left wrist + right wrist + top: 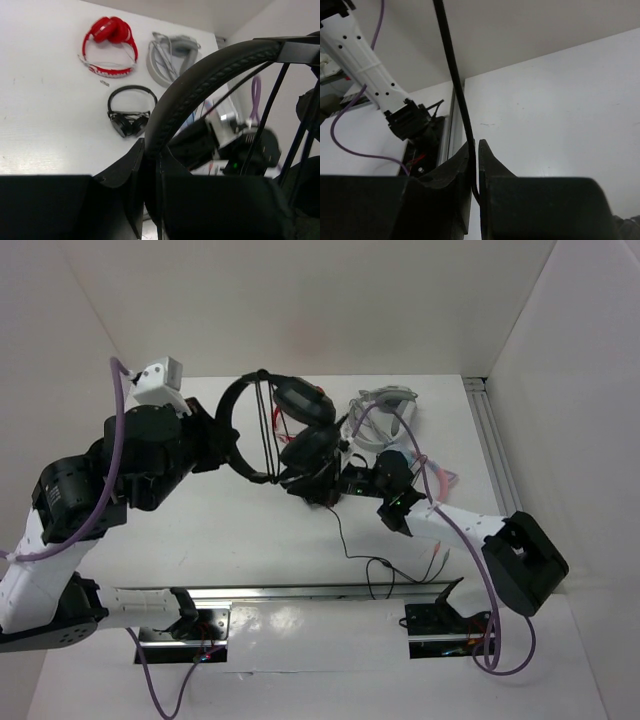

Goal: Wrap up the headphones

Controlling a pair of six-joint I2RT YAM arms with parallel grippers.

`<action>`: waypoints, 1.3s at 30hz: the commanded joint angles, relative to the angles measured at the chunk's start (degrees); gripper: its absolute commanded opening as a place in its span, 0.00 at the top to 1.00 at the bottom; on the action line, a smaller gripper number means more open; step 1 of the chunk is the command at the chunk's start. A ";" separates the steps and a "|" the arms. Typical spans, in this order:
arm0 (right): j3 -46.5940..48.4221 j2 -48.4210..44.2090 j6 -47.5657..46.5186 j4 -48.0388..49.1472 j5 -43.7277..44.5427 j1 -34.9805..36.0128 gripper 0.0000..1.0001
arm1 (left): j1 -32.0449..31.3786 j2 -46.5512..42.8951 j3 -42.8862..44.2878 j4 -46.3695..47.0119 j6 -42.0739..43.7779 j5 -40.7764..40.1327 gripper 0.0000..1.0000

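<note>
We judged the wrapping partly done: the left fingers (125, 170) clamped the large black padded over-ear headphones (300, 430) aloft off the white bench (45, 125), a few strands crossing beside them, while the right fingers (492, 165) closed narrowly on the thin black cable (451, 65), its slack trailing below.

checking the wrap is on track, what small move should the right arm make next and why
Probably swing the right fingers, pinching the cable, around the headphones for a turn: the left fingers clamp the headband, and slack cable lies on the table.
</note>
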 commanded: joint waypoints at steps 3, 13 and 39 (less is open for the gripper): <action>-5.24 2.62 6.40 18.32 0.80 6.33 0.86 | 2.96 0.87 3.70 6.70 -11.46 -13.80 1.00; -12.62 -4.38 1.66 15.96 6.44 16.54 0.85 | 28.61 11.15 6.18 7.75 -4.00 3.92 1.00; 20.39 -20.67 -34.19 -59.59 39.81 23.40 1.00 | 32.08 30.58 -8.68 -1.37 7.78 -2.56 1.00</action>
